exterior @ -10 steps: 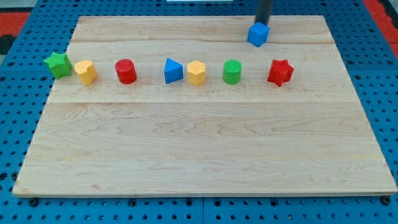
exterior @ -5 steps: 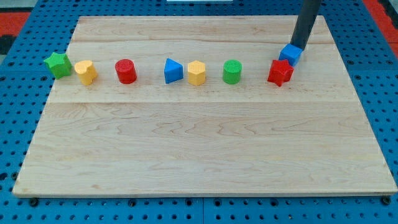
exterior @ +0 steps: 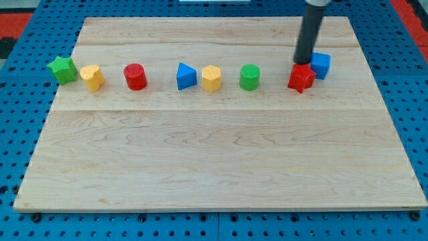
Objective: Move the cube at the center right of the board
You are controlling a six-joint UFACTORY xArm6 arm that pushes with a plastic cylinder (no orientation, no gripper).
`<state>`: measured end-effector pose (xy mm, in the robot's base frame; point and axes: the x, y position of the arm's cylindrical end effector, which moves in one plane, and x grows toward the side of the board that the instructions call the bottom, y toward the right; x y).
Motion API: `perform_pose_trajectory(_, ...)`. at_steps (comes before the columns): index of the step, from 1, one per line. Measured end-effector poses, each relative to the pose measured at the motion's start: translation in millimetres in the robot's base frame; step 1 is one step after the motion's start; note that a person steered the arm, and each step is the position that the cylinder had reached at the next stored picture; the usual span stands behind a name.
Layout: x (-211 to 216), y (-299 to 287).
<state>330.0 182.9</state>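
Pale wooden worktop, boards laid lengthwise with visible grain, resting on a blue pegboard base dotted with holes; red patches show at the view's top corners.

Row of small matte plastic blocks across the upper half, left to right: green star at the worktop's left edge, ridged outline; yellow block just beside it, faceted, exact shape hard to tell; red cylinder standing upright, flat round top; a gap, then blue triangular block, touching or nearly touching the yellow hexagonal block; green cylinder apart to the right, upright; red star further right.

Blue cube sits at the right end of the row, slightly toward the view's top from the red star and touching or all but touching that star's right side; its top face lighter, side face darker; this is the cube at the centre right.

Dark straight rod comes down from the view's top edge, smooth and cylindrical; my tip meets the worktop just behind the red star, immediately to the view's left of the blue cube, close against both.

No fingers on this arm, so nothing apart, together or clamped; only the bare rod end.
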Motion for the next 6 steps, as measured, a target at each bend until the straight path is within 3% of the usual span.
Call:
perform_pose_trajectory(2, -11, 36)
perform_pose_trajectory(5, 28, 74)
perform_pose_trajectory(6, 6, 105)
